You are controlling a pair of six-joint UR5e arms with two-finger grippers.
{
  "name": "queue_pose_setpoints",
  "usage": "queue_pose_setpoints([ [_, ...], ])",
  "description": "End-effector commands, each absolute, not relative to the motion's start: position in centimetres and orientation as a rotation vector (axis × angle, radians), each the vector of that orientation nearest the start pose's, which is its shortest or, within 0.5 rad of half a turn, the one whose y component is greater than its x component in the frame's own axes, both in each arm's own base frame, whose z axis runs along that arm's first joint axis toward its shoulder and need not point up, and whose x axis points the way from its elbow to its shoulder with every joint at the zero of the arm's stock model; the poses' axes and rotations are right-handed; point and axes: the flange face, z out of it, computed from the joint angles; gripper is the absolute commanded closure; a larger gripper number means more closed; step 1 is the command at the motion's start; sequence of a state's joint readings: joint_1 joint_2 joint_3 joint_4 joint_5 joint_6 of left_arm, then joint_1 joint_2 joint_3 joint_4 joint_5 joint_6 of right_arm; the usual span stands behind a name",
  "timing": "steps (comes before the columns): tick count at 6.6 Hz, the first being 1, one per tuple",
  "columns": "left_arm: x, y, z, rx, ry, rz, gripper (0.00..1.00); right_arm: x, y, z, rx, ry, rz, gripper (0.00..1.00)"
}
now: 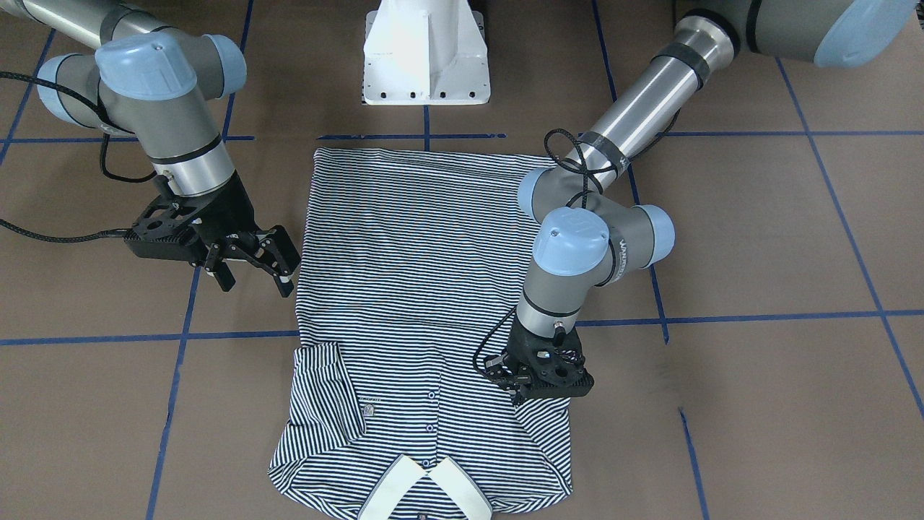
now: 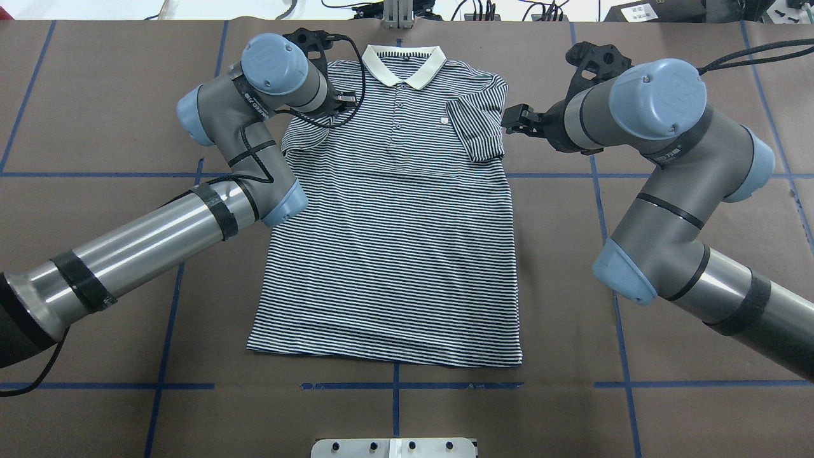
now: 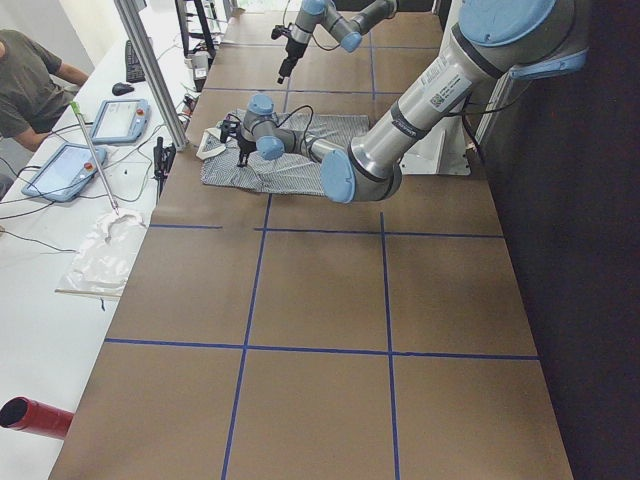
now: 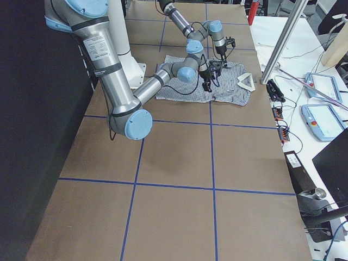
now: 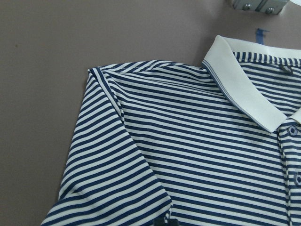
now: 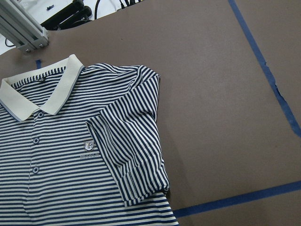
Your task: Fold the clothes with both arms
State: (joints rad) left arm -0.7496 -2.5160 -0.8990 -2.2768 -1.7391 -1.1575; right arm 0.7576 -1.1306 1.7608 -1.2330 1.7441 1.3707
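Black two-finger right gripper [image 1: 258, 284] hangs spread open, holding nothing.
Left gripper [image 1: 521, 396] is low over one shoulder, grasp I cannot tell; the navy-and-white striped polo shirt [image 2: 394, 242] lies flat on the brown table [image 2: 559, 254], one sleeve [image 2: 477, 130] folded inward.

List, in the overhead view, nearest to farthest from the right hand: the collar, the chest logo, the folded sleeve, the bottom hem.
From the right hand:
1. Folded sleeve, just beside it.
2. Chest logo, past the sleeve.
3. Collar, top middle.
4. Bottom hem, robot's side.
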Motion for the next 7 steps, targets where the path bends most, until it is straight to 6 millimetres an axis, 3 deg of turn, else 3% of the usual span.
queue_pose_setpoints([
  [1,55.0,-67.8,27.9,0.441,0.899,-0.244,1.0,-38.5,-52.0,29.2,0.302,-0.934,0.424,0.0],
  [2,54.6,-67.9,27.4,0.446,0.919,-0.246,0.9,-38.6,-51.8,28.9,0.303,-0.94,0.422,0.0],
  [3,54.2,-67.8,26.8,0.464,0.946,-0.239,0.46,-39.3,-51.1,28.7,0.296,-0.947,0.406,0.0],
  [4,52.4,-66.2,25.4,0.482,1.001,-0.227,0.28,-40.1,-49.9,28.7,0.285,-0.953,0.387,0.0],
  [5,49.4,-62.4,25.9,0.463,1.082,-0.192,0.24,-41.0,-46.8,28.7,0.23,-0.98,0.423,0.0],
  [6,46.5,-58.3,27.0,0.429,1.149,-0.161,0.23,-42.8,-42.4,27.9,0.158,-0.993,0.499,0.0],
  [7,44.9,-55.1,28.2,0.409,1.18,-0.164,0.2,-46.2,-35.5,27.4,0.148,-0.937,0.5,0.04],
])
